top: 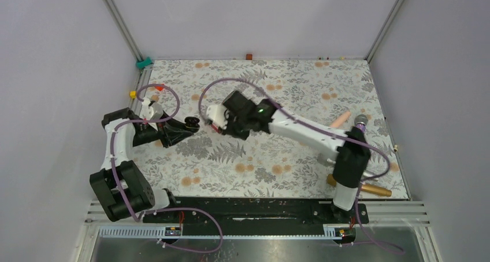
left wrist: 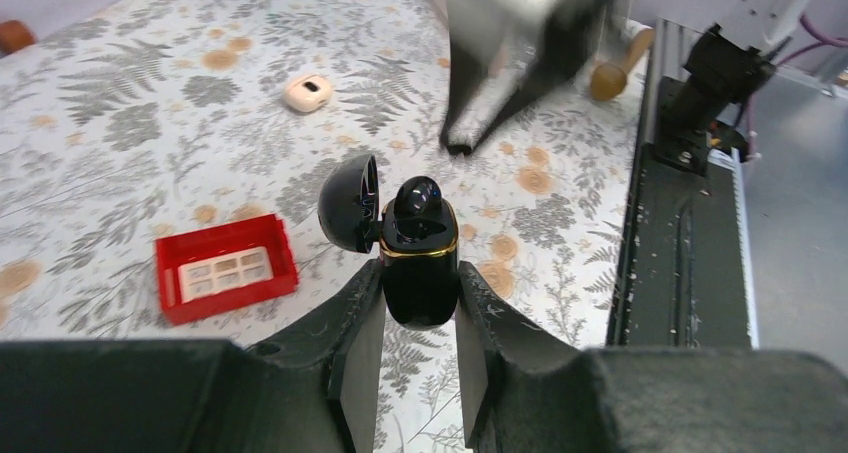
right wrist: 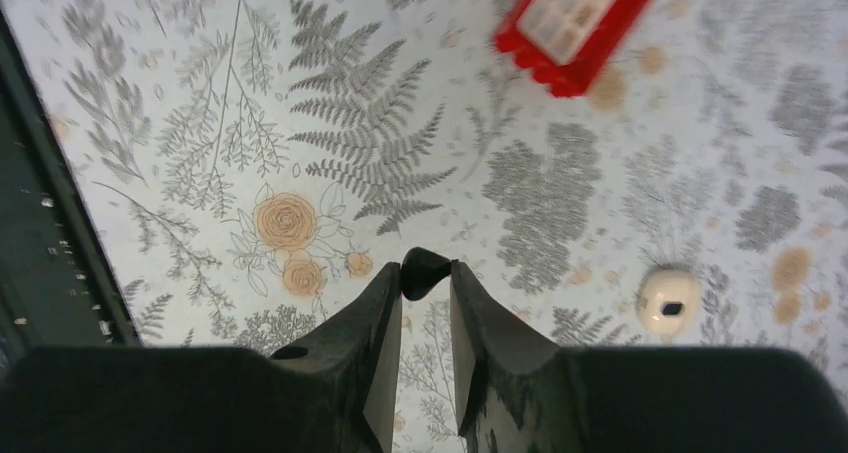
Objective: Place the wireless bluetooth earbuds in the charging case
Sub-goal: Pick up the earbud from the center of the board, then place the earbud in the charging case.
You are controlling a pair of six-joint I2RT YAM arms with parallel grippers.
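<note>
My left gripper (left wrist: 420, 285) is shut on the charging case (left wrist: 420, 268), a glossy black case with a gold rim, held above the floral table. Its lid (left wrist: 348, 203) hangs open to the left. One black earbud (left wrist: 418, 197) sits in the case's top. In the top view the case (top: 192, 122) is at the table's left, with the left gripper (top: 180, 129) to its left. My right gripper (right wrist: 425, 273) is shut on a second small black earbud (right wrist: 424, 269), pinched at the fingertips above the table. The right gripper (top: 222, 123) hangs just right of the case.
A red box (left wrist: 225, 268) with a white insert lies right of the case. A small cream case (left wrist: 307, 93) lies farther back. At the right edge are a microphone (top: 361, 122), a peach stick (top: 341, 119) and a gold cylinder (top: 375, 189). The black rail (left wrist: 680, 233) marks the near edge.
</note>
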